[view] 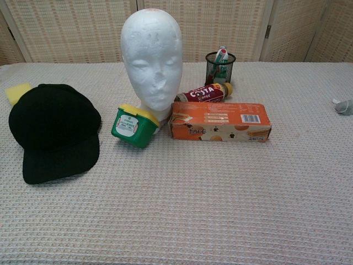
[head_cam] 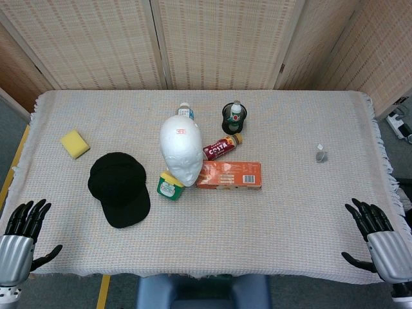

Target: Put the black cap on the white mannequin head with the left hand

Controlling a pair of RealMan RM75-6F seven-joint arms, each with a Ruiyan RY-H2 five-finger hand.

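One cap [head_cam: 119, 188] lies beside one mannequin head [head_cam: 181, 149]; one box [head_cam: 229, 175], one tub [head_cam: 170, 186]. Left hand [head_cam: 20, 235] and right hand [head_cam: 376, 239] empty, fingers apart, at near tabletop [head_cam: 283, 219] corners.

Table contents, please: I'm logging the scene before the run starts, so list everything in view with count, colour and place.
cap: 1, black, flat on the table left of the head
mannequin head: 1, white, upright at table centre
tub: 1, green with yellow lid, tipped against the head's base
box: 1, orange, lying right of the head
Costa bottle: 1, dark red, lying behind the box
mesh cup: 1, black, behind the Costa bottle, holding a bottle
capped bottle: 1, behind the head
sponge: 1, yellow, far left
small clear object: 1, right side
left hand: black, open, near left edge
right hand: black, open, near right edge
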